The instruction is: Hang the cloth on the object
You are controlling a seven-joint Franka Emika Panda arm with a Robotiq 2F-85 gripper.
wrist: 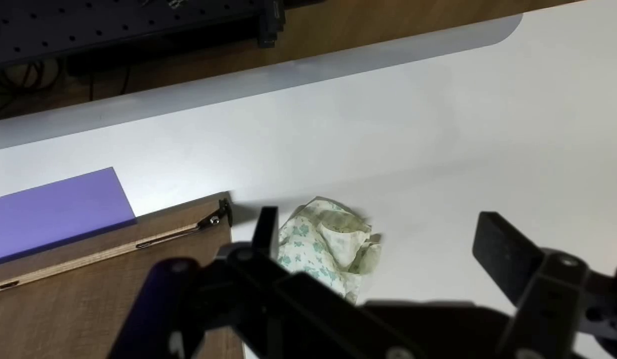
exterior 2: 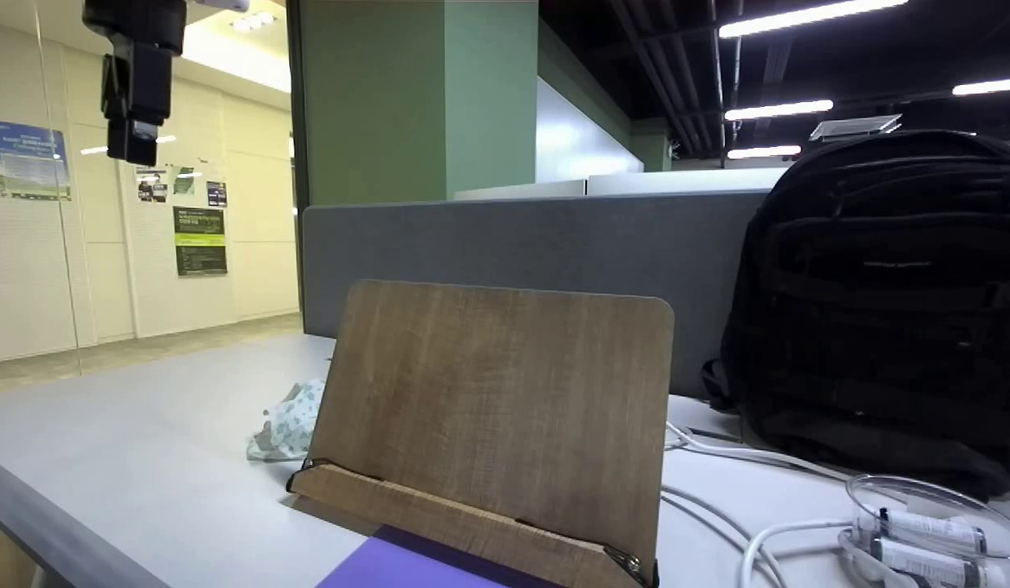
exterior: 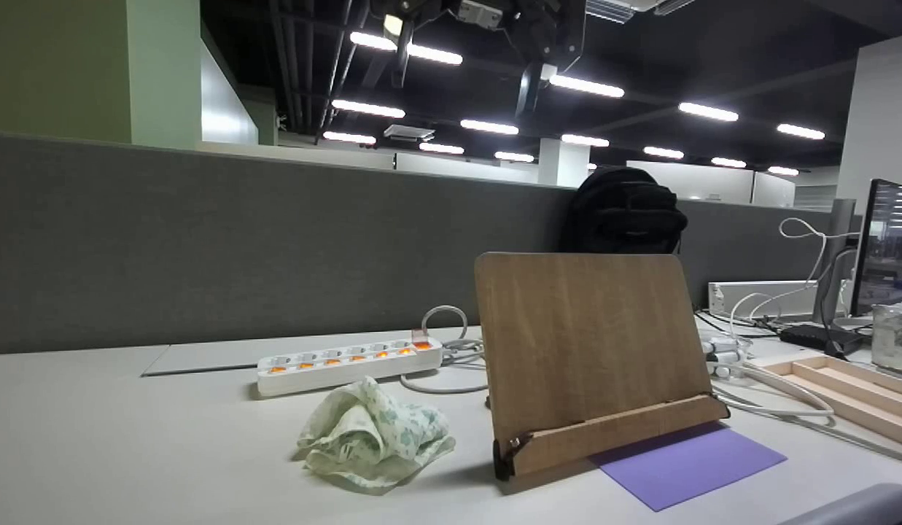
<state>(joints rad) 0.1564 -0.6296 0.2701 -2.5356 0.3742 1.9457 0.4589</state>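
Observation:
The cloth (exterior: 378, 434), white with green leaf prints, lies crumpled on the white table. It is partly hidden behind the stand in an exterior view (exterior 2: 292, 420) and shows below the jaws in the wrist view (wrist: 318, 244). The wooden book stand (exterior: 589, 343) stands tilted back beside the cloth, and it also shows in an exterior view (exterior 2: 505, 408) and the wrist view (wrist: 138, 289). My gripper (exterior: 462, 93) is open and empty, high above the table; it also shows in an exterior view (exterior 2: 133, 147) and the wrist view (wrist: 378, 222).
A white power strip (exterior: 348, 368) with cables lies behind the cloth. A purple sheet (exterior: 691, 467) lies under the stand's front. A black backpack (exterior 2: 880, 310), a grey partition (exterior: 239, 248), a wooden tray (exterior: 844, 394) and a clear container (exterior 2: 937, 531) stand around.

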